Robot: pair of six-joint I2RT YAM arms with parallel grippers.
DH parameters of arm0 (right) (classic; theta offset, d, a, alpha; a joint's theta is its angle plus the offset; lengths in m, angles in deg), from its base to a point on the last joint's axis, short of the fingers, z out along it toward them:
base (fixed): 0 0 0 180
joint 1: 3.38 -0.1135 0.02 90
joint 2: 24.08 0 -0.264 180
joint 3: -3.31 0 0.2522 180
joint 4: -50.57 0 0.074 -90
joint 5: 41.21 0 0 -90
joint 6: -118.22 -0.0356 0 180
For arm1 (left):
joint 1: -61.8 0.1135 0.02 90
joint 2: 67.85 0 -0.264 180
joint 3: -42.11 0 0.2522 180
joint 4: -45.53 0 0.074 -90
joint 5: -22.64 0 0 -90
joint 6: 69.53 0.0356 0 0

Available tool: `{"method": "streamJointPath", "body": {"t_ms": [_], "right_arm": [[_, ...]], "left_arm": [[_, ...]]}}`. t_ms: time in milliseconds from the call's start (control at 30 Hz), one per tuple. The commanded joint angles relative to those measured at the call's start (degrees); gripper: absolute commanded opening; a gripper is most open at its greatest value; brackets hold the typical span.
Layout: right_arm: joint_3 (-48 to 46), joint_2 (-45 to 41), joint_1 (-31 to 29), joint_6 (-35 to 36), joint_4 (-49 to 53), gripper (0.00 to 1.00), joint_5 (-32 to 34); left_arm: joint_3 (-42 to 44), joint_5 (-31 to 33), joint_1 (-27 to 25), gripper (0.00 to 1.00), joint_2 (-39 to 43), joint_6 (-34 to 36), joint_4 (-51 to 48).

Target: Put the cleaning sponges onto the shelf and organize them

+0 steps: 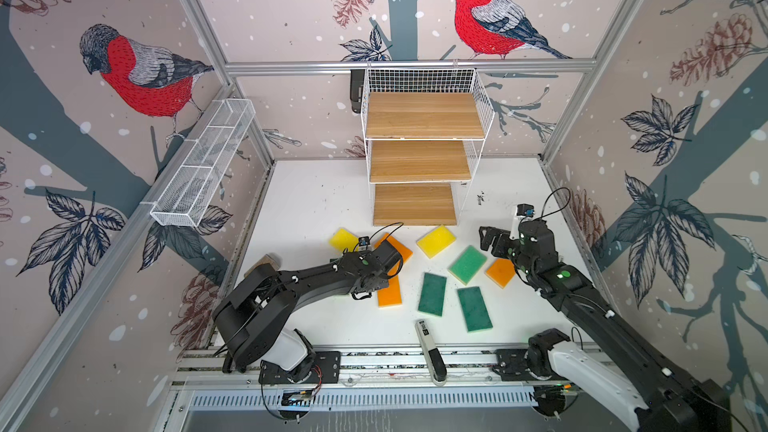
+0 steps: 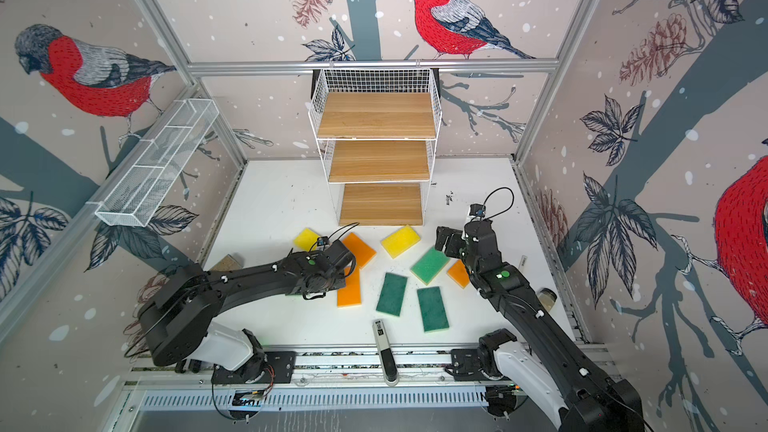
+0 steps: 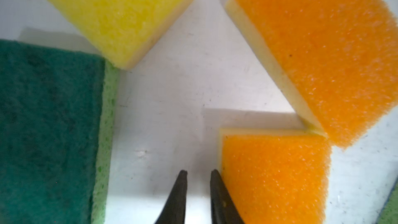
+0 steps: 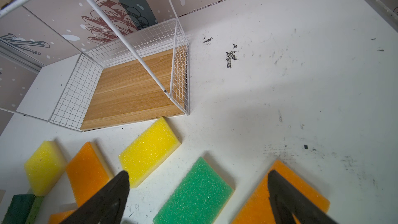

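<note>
With jaws barely parted and empty, the left gripper [image 3: 198, 171] may shove the orange sponge [image 3: 275, 179] aside; the right gripper [image 4: 198, 173] gapes empty.

Robot lab test cell: a framed enclosure with a bimanual rig.
An aluminium profile frame [image 1: 395, 66] boxes in a scuffed white tabletop [image 1: 316, 201]. The wall panels [image 1: 137, 76] inside the frame are a printed bird-and-pinecone backdrop. The left arm [image 1: 311, 280] and right arm [image 1: 602, 309], both black and white, are bolted to a metal rail [image 1: 374, 361] along the tabletop's near edge. A slotted cable duct [image 1: 374, 401] sits below the rail, with loose wires at the arm bases. The wire shelf [image 1: 424, 118] stands at the tabletop's back edge.
</note>
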Motion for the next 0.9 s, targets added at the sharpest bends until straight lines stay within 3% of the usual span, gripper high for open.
{"method": "streamJointPath", "body": {"t_ms": [0,167,333,600,867], "right_arm": [[-0.1,-0.6,0.1,0.1,0.2,1.0,0.5],[-0.1,-0.7,0.2,-0.2,-0.2,0.99,0.1],[-0.1,-0.8,0.2,-0.8,-0.3,0.99,-0.5],[-0.6,-2.8,0.2,-1.9,0.4,0.99,-1.0],[-1.3,-4.9,0.2,-2.0,2.5,0.99,-1.5]], "left_arm": [[-0.7,2.1,0.1,0.34,1.8,1.0,-4.1],[-0.9,1.6,-0.1,0.51,6.6,1.2,-7.5],[-1.8,2.6,-3.0,0.53,8.2,-0.3,-9.6],[-5.5,7.1,-13.3,0.6,7.1,-8.2,-13.9],[-0.5,6.4,-19.1,0.68,9.0,-17.0,-8.4]]}}
